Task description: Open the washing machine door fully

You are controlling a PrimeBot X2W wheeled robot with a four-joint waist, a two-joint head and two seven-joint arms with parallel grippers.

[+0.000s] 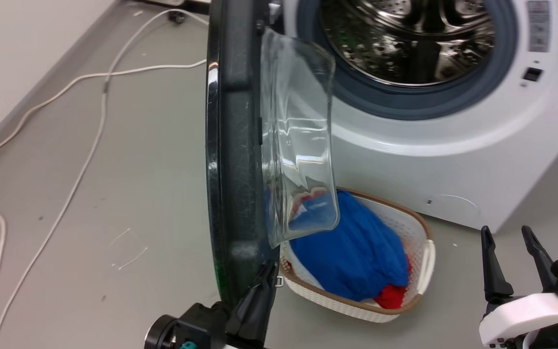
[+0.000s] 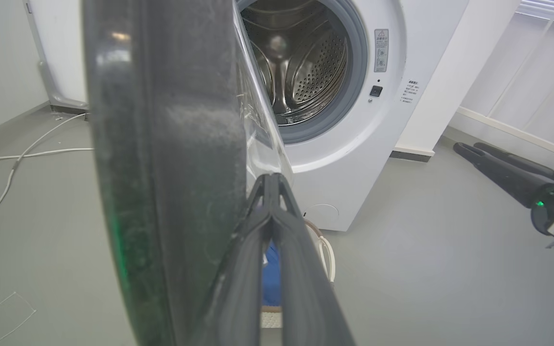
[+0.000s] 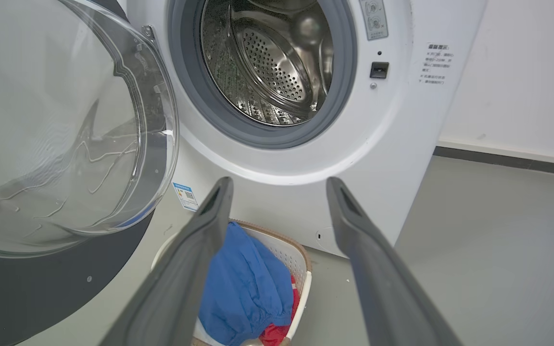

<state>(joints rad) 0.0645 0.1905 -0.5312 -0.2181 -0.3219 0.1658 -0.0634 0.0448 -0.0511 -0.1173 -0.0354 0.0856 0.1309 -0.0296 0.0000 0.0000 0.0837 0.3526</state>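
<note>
The washing machine door (image 1: 233,145) stands swung out edge-on to the head view, its clear glass bowl (image 1: 298,145) bulging toward the machine. My left gripper (image 1: 268,269) is shut, its fingers pressed together and lying against the inner side of the door's lower rim. In the left wrist view the door (image 2: 161,144) rises just left of the closed left gripper (image 2: 271,181). My right gripper (image 1: 507,233) hangs open at the lower right, away from the door, holding nothing. From the right wrist view, the right gripper (image 3: 279,181) points at the machine front, with the door (image 3: 41,298) at the left.
The steel drum (image 1: 405,39) in its grey gasket lies open. A white laundry basket (image 1: 424,257) with blue and red clothes (image 1: 351,252) sits on the floor under the door's glass. White cables (image 1: 90,145) trail across the grey floor at the left.
</note>
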